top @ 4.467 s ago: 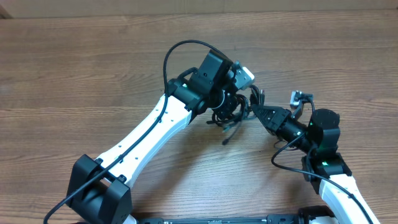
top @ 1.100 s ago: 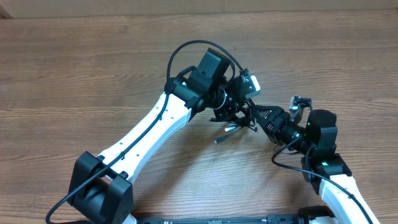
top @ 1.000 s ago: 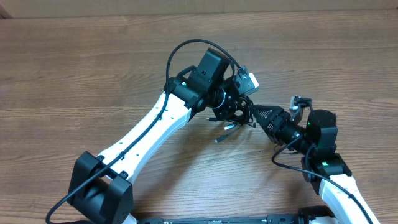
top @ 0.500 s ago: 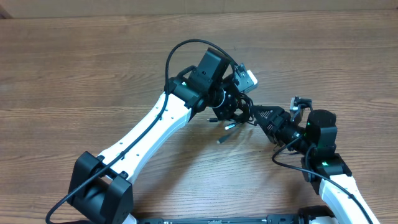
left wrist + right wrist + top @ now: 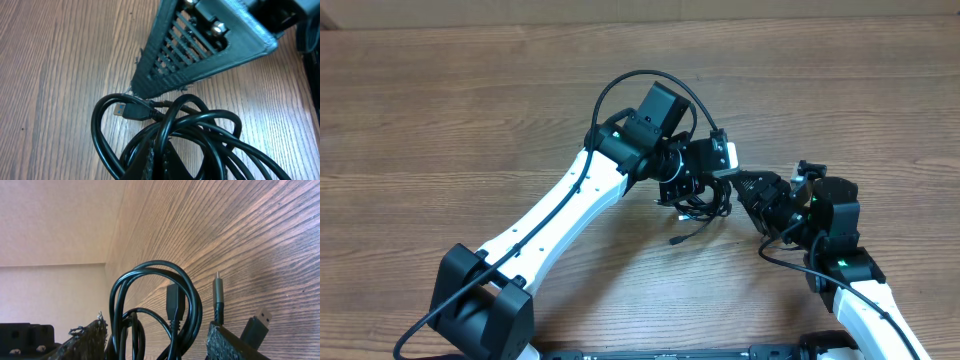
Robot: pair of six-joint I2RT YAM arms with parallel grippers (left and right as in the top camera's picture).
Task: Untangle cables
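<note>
We anchor the cables (image 5: 170, 130) pinched in our left gripper (image 5: 698, 190), so our right gripper (image 5: 155, 332), spread around loops, can pull.

A table (image 5: 440, 120) of brown, grained wood is seen in every view. Beyond its far edge, a plain beige surface (image 5: 50, 220) is shown in the right wrist view.
</note>
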